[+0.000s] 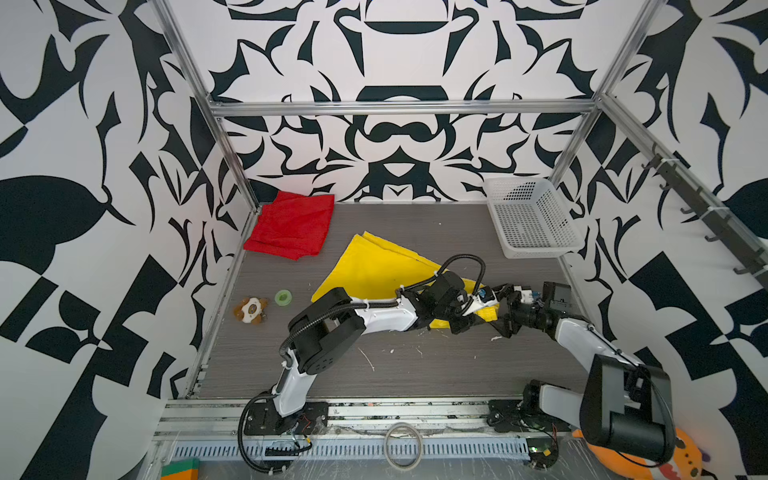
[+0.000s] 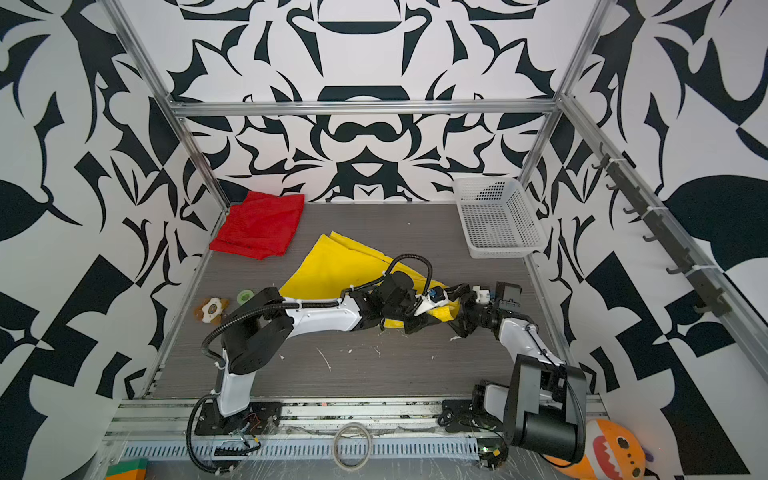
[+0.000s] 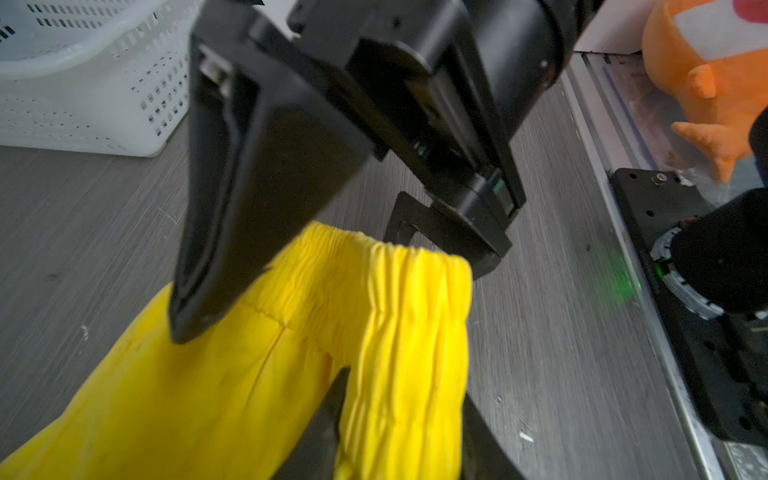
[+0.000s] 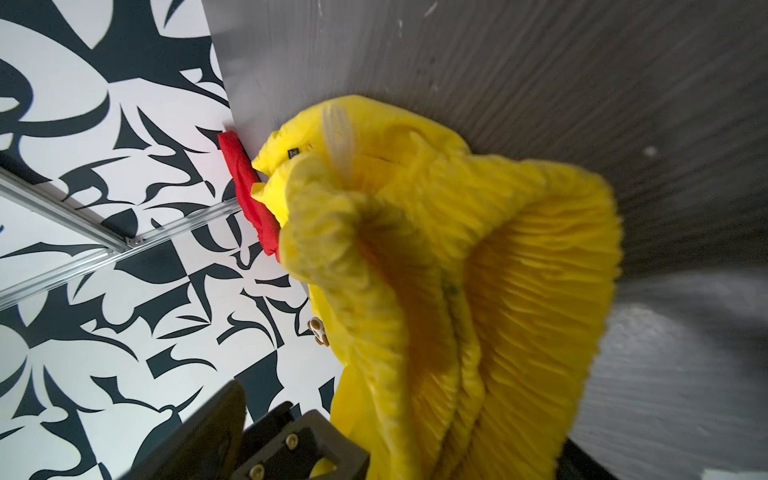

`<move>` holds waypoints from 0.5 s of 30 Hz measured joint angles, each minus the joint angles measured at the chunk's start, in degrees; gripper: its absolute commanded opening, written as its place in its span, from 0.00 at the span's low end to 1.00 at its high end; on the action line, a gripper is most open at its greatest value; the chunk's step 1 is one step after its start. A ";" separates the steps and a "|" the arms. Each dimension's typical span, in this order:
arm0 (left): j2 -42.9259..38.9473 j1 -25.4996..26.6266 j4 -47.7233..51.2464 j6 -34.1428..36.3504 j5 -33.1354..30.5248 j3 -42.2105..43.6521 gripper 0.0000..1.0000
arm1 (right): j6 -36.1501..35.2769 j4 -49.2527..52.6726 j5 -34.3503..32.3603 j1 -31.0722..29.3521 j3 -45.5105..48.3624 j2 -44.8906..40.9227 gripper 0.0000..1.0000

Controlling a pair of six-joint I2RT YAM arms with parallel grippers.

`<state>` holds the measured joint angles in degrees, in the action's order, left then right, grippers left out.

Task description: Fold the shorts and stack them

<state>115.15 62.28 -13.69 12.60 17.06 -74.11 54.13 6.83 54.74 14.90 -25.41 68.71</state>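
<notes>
a: in both top views the arms (image 1: 386,316) are hiding the waistband of the yellow shorts (image 1: 374,270) on the counter (image 1: 415,365); red shorts (image 1: 293,224) are lying far-left.
b: left wrist view's showing it: left fingers (image 3: 326,432) are pinching it, right fingers (image 3: 216,249) are standing wide.

Bright yellow shorts (image 1: 374,270), red shorts (image 1: 293,224), white perforated basket (image 1: 536,220), grey streaked table (image 1: 415,370)
</notes>
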 measured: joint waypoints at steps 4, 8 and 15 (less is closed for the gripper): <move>0.00 0.11 0.28 0.57 1.09 0.00 0.71 | 1.49 -2.58 0.17 -0.90 0.22 0.02 0.82; -0.48 0.02 1.33 -1.01 0.68 0.04 0.82 | 3.30 -5.53 0.35 -1.44 1.51 0.13 0.70; -9.46 -3.06 5.09 -8.31 -0.79 3.23 0.95 | 3.30 -6.86 0.07 -1.92 2.49 2.51 0.59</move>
<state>105.69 59.22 -8.60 4.29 16.27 -70.87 57.43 -0.03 54.81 12.97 -22.92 71.22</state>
